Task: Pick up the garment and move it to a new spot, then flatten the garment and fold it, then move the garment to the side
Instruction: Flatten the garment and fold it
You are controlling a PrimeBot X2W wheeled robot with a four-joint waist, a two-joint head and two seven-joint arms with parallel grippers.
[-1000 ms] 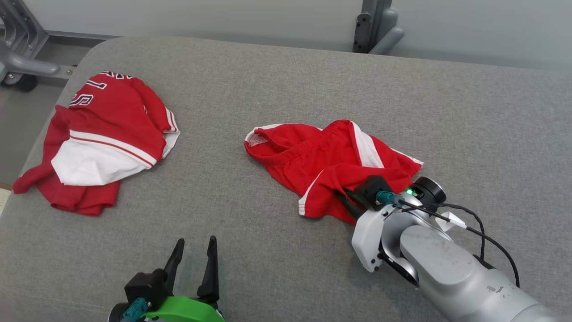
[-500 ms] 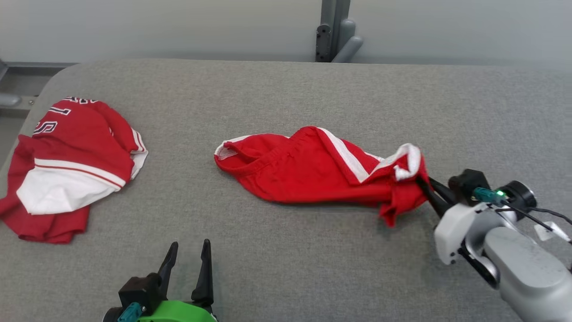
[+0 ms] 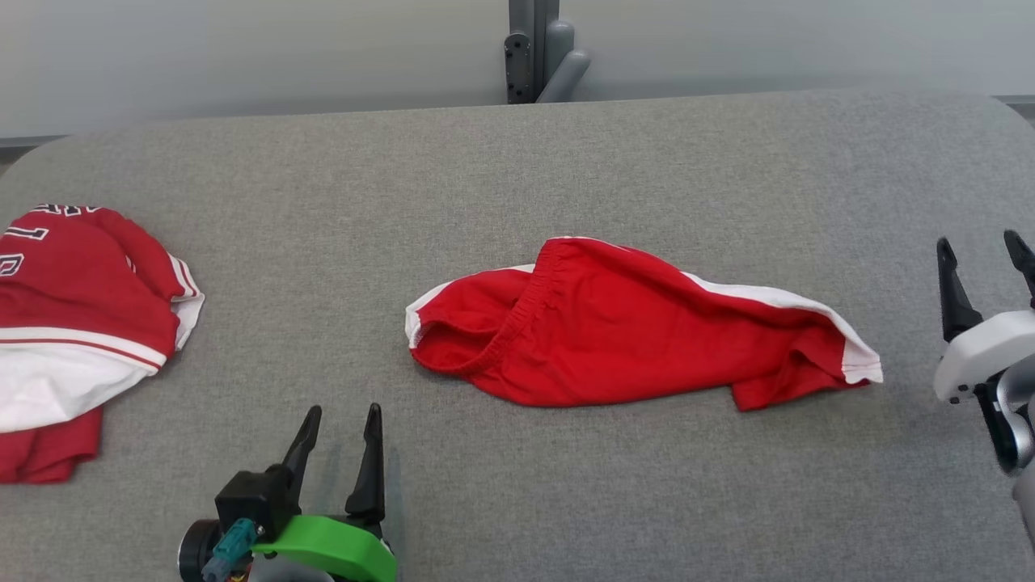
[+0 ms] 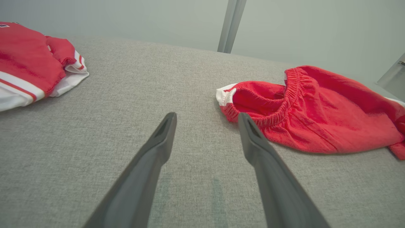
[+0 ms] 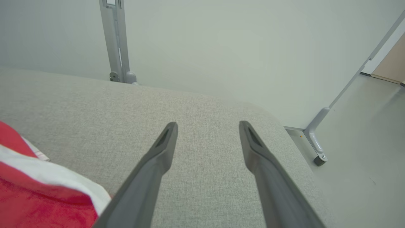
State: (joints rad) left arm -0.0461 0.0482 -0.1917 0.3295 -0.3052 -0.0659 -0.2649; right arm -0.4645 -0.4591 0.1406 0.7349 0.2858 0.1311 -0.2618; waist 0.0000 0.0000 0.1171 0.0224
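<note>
Grey woven fabric covers the table [image 3: 517, 162], which runs across the head view with a pale wall [image 3: 242, 56] behind it and a grey metal post [image 3: 538, 48] standing at its far edge. Red shorts [image 3: 631, 339] with white side stripes lie loosely spread near the middle of the table. The elastic waistband points toward the robot's left and the leg hems toward its right, where the cloth bunches into a few folds. A red-and-white jersey [image 3: 81, 275] lies crumpled at the table's left edge, well apart from the shorts. The left gripper [image 3: 344, 408] sits at the lower left above bare fabric, its jaws spread and holding nothing. The right gripper [image 3: 977, 239] is at the right edge, near the leg end of the shorts but apart from it, jaws likewise spread and empty.

From the left wrist, the jaws stand wide over bare cloth. The waistband of the shorts lies just beyond the tip of the right-hand jaw, and the jersey shows at the upper left.

From the right wrist, the jaws stand wide over bare table near its rounded corner. A white-striped edge of the shorts lies at the lower left, close beside the left-hand jaw. They do not touch. Past the table's edge are a pale floor [image 5: 364, 126] and the foot of a grey frame [image 5: 316, 148].
</note>
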